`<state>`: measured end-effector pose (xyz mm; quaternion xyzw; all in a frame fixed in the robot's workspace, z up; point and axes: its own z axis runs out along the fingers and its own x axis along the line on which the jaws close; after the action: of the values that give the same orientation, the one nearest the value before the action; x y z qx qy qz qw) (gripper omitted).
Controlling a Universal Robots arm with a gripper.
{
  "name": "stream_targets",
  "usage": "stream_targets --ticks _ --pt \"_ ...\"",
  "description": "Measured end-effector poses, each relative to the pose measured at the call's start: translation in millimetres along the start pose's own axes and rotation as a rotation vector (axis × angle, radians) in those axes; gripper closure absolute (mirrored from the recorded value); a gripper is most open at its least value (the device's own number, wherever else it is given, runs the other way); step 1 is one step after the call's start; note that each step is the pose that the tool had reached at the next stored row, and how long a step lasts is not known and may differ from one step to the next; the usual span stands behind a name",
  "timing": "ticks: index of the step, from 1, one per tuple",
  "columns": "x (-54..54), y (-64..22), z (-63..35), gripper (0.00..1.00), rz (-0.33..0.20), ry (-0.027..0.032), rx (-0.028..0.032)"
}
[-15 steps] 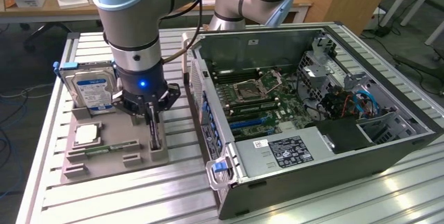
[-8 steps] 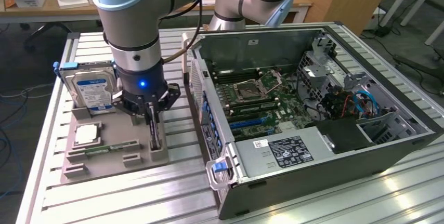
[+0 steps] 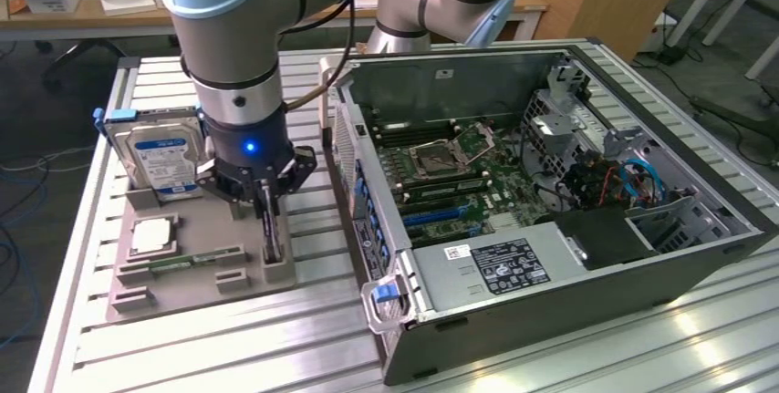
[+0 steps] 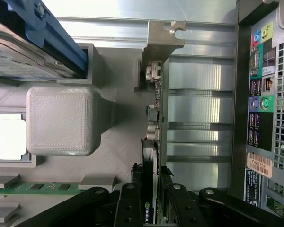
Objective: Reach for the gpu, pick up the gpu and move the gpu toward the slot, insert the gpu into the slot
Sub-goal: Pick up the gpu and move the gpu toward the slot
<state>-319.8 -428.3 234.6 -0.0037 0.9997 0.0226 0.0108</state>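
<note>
Black robot gripper (image 3: 269, 218) (image 4: 151, 210) pinched narrow on thin black gpu card (image 3: 274, 247) (image 4: 150, 153), standing on edge in grey printed tray (image 3: 201, 233).

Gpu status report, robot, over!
End effector down at the gpu. Gpu on edge in the grey holder, not lifted. Hard drive upright in the same holder, apart from it.

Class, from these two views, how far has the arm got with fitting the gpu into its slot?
Reach looks done: the pincer is down at the gpu. In hand: the grasp, the gpu standing in its grey holder. Left: lifting, carrying to the computer case, inserting.
</note>
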Motion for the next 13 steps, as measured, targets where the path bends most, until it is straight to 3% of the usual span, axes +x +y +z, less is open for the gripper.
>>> stream_targets --ticks 4,13 --pt "1.0 0.6 -13.2 0.75 0.000 0.0003 0.0004" --pt "2.3 2.5 -54.0 0.75 0.000 0.0004 0.0004"
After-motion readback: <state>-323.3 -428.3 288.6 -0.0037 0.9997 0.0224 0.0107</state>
